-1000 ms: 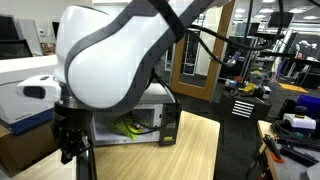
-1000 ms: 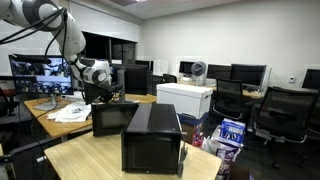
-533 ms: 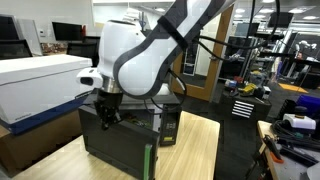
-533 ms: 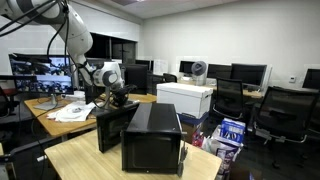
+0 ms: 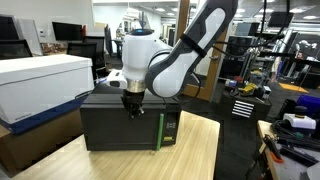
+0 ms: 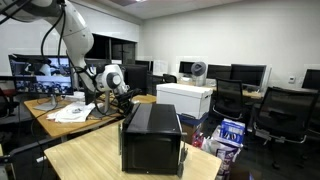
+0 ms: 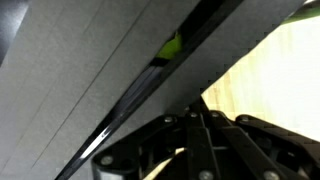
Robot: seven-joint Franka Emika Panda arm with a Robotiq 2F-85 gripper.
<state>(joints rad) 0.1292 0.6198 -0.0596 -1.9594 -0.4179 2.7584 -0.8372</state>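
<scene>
Against the microwave door (image 5: 115, 130), my gripper (image 5: 133, 110) rests, fingers pressed together, empty. Rigid, slick panel, probably light on its hinge; I'd push flat near the free edge.

arm (image 5: 180, 58): glossy white rounded shells | joints: dark grey bands | cable (image 6: 48, 44): black | fingers (image 5: 132, 103): black

Black boxy microwave (image 5: 120, 128) stands upright on the pale wooden bench (image 5: 200, 150), at about eight o'clock in an exterior view. Its dark door sits flush, or very nearly. The wrist view shows something yellow-green (image 7: 172, 45) in a narrow dark slit.
</scene>
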